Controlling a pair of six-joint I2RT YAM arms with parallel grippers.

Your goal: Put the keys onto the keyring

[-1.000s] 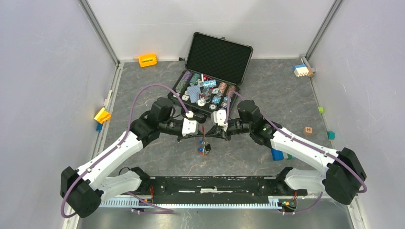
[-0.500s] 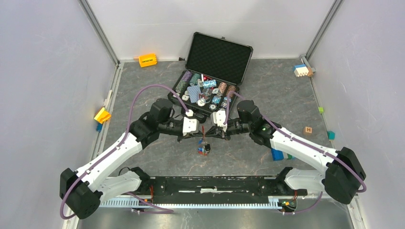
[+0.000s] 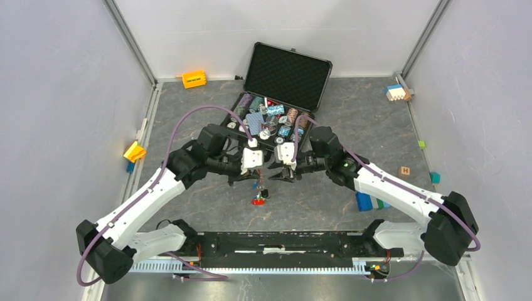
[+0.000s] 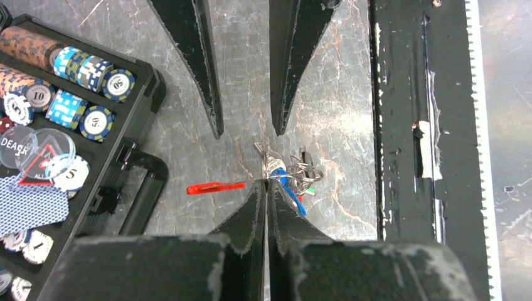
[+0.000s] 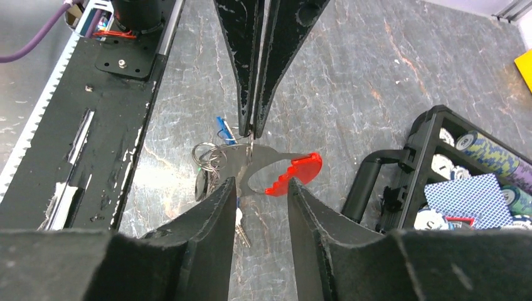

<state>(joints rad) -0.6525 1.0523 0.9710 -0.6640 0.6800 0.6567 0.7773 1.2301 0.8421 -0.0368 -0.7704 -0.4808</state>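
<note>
Pinches the keyring (image 5: 251,164) tight in the shut jaws of the left gripper (image 4: 266,185), over the gray table (image 3: 326,207), near the poker chip case (image 3: 285,72). Holds the right gripper (image 5: 260,183) partly open, its fingers just short of the keyring, not squeezing. Shows the keys (image 4: 293,179) bunched at the ring, next to the red fob (image 5: 296,172).
</note>
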